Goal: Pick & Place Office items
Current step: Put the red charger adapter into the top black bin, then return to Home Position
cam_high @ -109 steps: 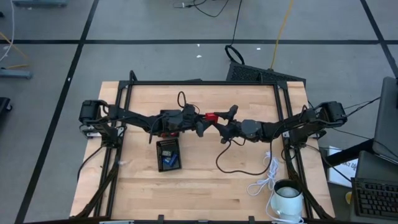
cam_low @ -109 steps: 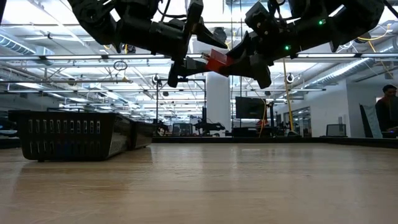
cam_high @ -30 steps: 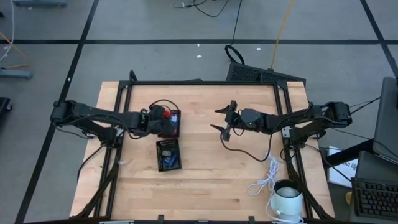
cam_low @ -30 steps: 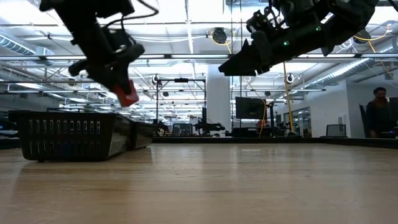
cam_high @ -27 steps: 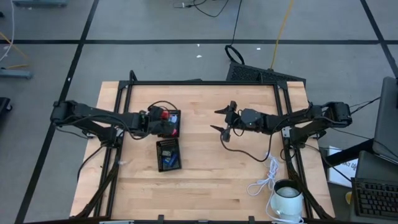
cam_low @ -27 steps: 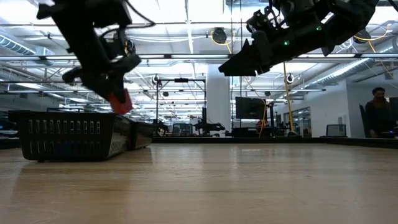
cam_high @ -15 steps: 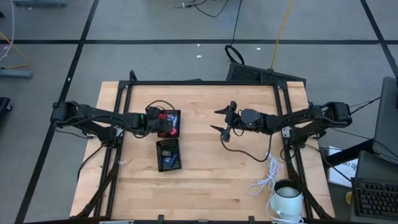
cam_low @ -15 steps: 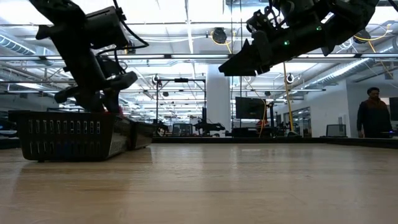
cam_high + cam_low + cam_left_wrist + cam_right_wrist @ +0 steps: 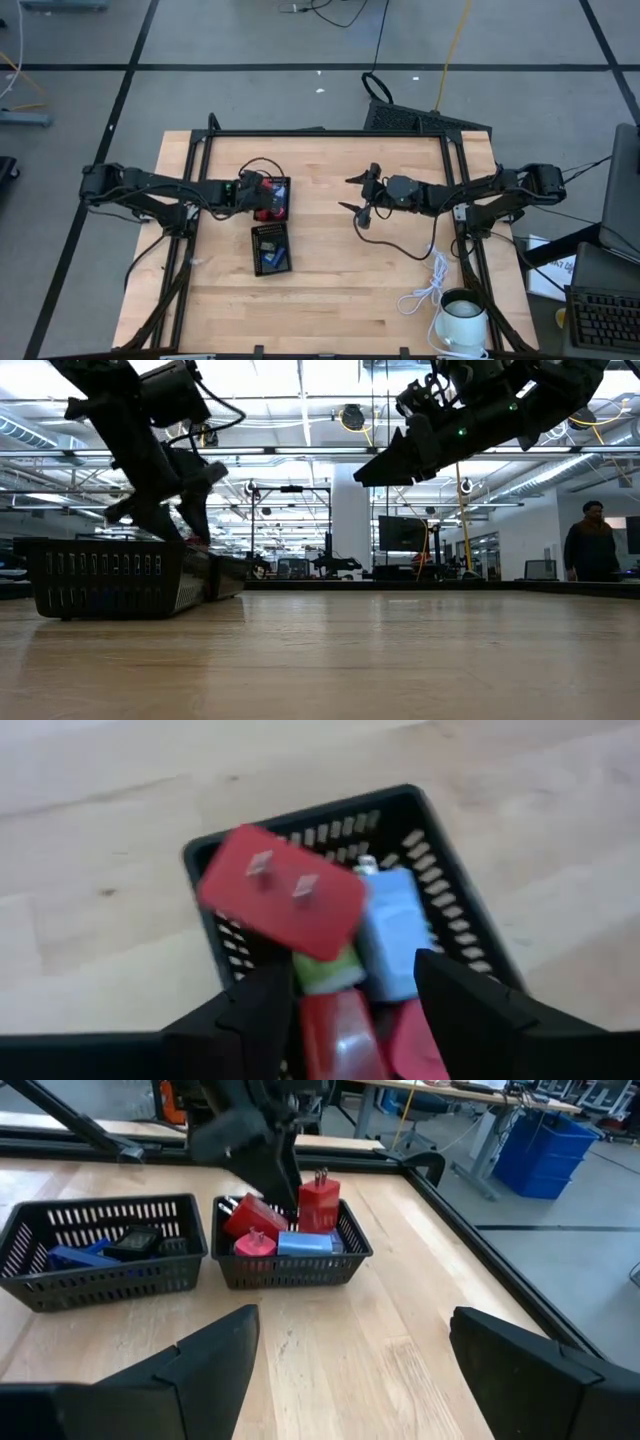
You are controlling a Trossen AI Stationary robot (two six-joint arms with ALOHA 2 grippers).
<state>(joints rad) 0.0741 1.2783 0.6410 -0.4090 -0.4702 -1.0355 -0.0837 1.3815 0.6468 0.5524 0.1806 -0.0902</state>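
My left gripper (image 9: 260, 194) (image 9: 352, 966) hangs open just above the far black basket (image 9: 288, 201) (image 9: 300, 815), fingers pointing down into it. A red block with two metal prongs (image 9: 280, 905) (image 9: 320, 1205) rests on the other pieces inside, touching neither finger. Under it lie a light blue block (image 9: 395, 945) (image 9: 305, 1243), a green one (image 9: 325, 975) and more red ones (image 9: 255, 1220). A second black basket (image 9: 256, 250) (image 9: 100, 1275) beside it toward the near edge holds blue and black pieces. My right gripper (image 9: 350, 193) (image 9: 350, 1335) waits open in the air at table centre.
A white coiled cable (image 9: 430, 285) and a white mug (image 9: 462, 318) sit near the table's near right corner. A black cable (image 9: 385, 255) loops from the right arm above the wood. A person (image 9: 585, 550) stands in the room beyond. Bare wood lies between the arms.
My left gripper came down over the far basket carrying the red pronged block and let it go; the block now lies on the pieces inside.
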